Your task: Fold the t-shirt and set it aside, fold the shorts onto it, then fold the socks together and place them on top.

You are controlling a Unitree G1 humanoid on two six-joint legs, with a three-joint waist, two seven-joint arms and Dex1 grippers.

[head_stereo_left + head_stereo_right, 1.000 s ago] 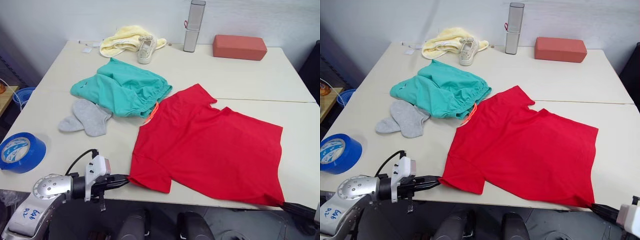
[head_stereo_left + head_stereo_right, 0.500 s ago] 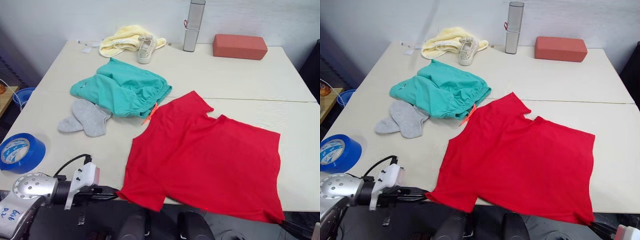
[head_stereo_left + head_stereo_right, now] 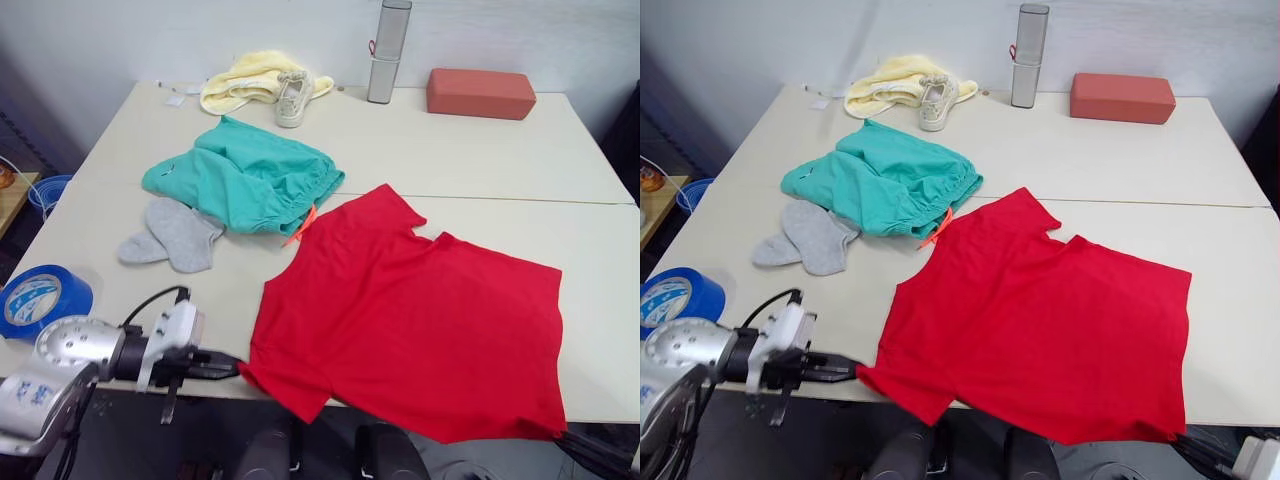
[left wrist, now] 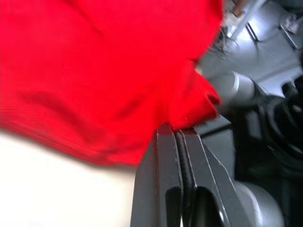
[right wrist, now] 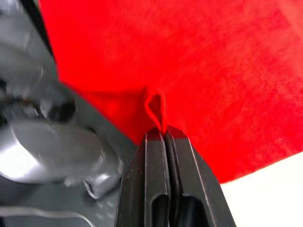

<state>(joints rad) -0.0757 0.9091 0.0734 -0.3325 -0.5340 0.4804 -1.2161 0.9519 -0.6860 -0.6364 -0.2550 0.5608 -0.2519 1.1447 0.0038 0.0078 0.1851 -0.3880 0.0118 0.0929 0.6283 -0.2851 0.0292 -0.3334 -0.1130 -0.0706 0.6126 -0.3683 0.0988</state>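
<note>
T-shirt (image 3: 410, 320) | left fingers (image 4: 168, 142) clamped on sleeve end | right fingers (image 5: 163, 139) pinching corner

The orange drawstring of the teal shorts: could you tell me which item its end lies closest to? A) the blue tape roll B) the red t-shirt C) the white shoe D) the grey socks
B: the orange drawstring trails from the shorts to the edge of the t-shirt, well away from the socks, tape roll and shoe.
</note>
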